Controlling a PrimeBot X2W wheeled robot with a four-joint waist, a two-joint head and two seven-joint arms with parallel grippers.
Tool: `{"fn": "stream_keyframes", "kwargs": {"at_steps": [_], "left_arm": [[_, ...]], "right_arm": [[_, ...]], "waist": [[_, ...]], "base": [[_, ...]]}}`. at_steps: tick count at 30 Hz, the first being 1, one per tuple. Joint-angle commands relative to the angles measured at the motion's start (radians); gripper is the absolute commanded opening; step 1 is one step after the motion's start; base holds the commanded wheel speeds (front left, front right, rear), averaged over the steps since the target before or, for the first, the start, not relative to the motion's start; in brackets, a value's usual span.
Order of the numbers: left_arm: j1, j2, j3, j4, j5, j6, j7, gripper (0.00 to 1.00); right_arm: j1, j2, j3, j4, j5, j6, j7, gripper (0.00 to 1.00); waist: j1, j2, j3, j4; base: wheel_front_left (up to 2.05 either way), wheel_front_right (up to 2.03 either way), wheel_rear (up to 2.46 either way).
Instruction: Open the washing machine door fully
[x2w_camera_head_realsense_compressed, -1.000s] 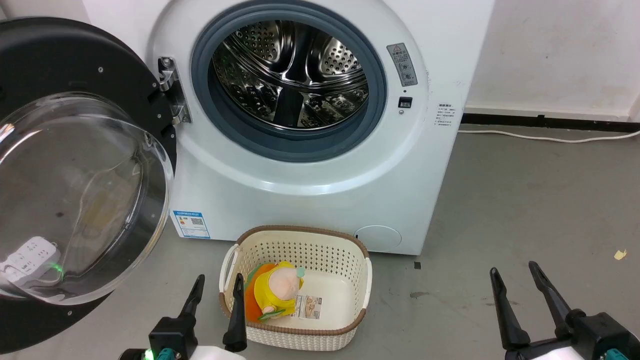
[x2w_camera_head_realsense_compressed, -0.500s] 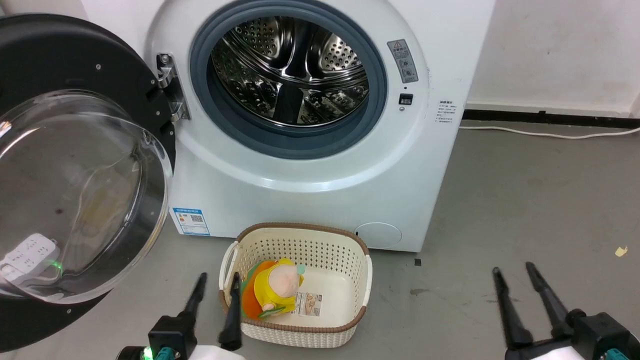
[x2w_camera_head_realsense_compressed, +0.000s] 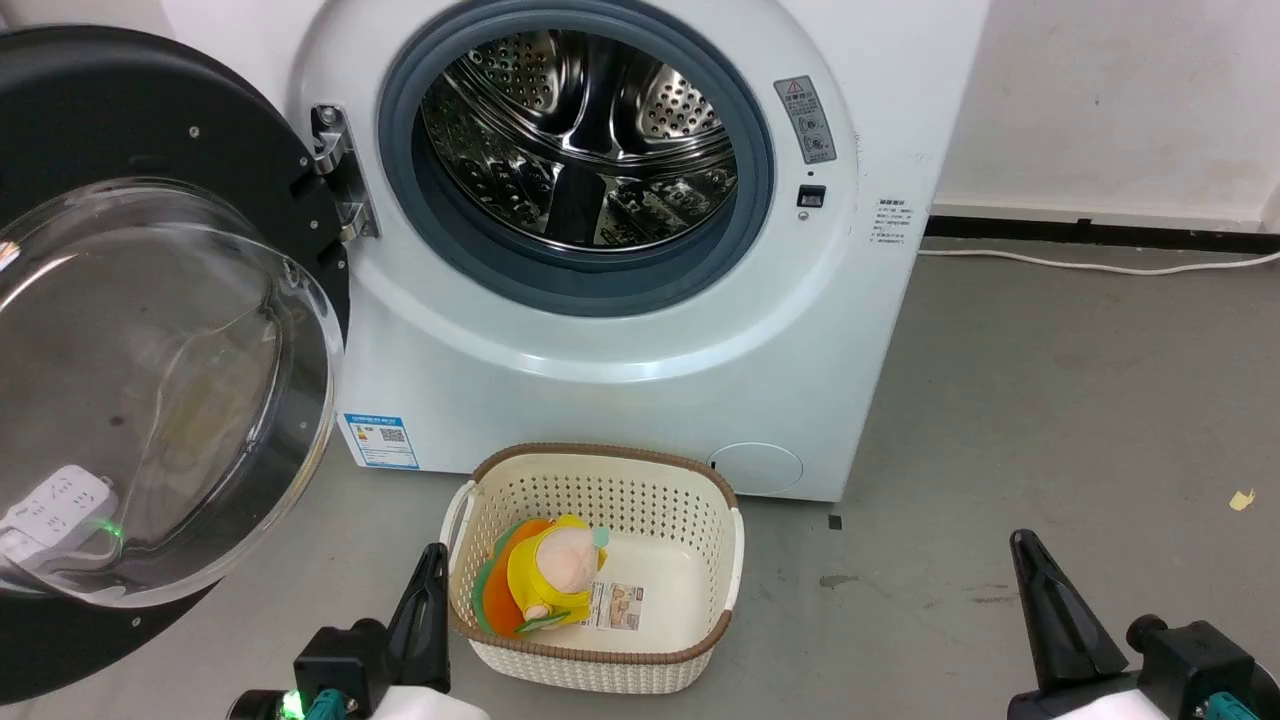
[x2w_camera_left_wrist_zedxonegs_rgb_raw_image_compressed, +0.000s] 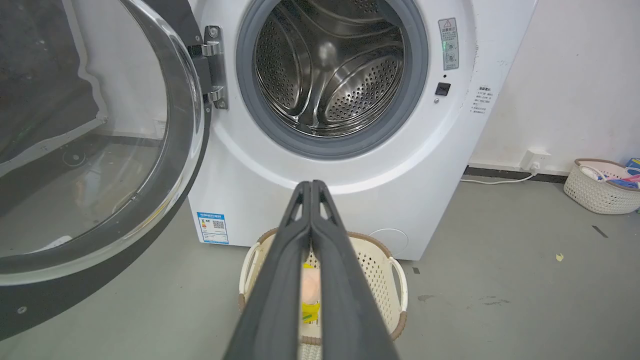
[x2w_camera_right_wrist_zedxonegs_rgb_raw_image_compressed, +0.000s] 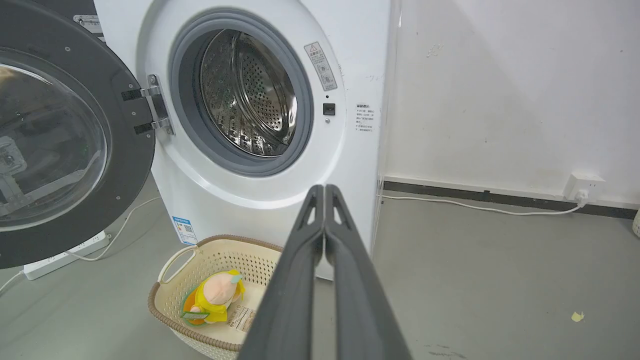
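Hanging on its hinge (x2w_camera_head_realsense_compressed: 335, 170), the washing machine door (x2w_camera_head_realsense_compressed: 120, 110) is standing wide open at the robot's left. It is looking heavy, stiff and slippery; its black rim is seeming the safest hold, not the glass. The left gripper (x2w_camera_head_realsense_compressed: 433, 555) and right gripper (x2w_camera_head_realsense_compressed: 1022, 545) are hovering, fingers pressed together, empty. A basket (x2w_camera_head_realsense_compressed: 600, 452) is holding a yellow soft toy (x2w_camera_head_realsense_compressed: 548, 575).

Door (x2w_camera_head_realsense_compressed: 150, 110) left of drum (x2w_camera_head_realsense_compressed: 580, 150), basket (x2w_camera_head_realsense_compressed: 600, 456) before machine (x2w_camera_head_realsense_compressed: 600, 345)

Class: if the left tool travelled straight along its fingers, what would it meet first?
Probably the washing machine's white front panel, just below the grey drum seal; the shut left tool aims there, over the basket. Depth is unclear.
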Motion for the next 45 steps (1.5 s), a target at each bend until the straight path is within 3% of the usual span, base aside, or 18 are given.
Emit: {"fn": "stream_keyframes", "kwargs": {"at_steps": [1, 45], "left_arm": [[-0.002, -0.005, 0.009, -0.009, 0.012, -0.006, 0.007, 0.0], [-0.009, -0.026, 0.081, -0.073, 0.099, -0.039, 0.107, 0.0]], "right_arm": [[-0.007, 0.001, 0.001, -0.005, -0.008, 0.0, 0.007, 0.0], [-0.037, 0.003, 0.016, -0.029, -0.043, 0.0, 0.108, 0.0]], "waist": [[0.0, 0.0, 0.001, -0.001], [0.0, 0.0, 0.018, -0.018]], "base": [[0.0, 0.0, 0.0], [0.0, 0.0, 0.0]]}}
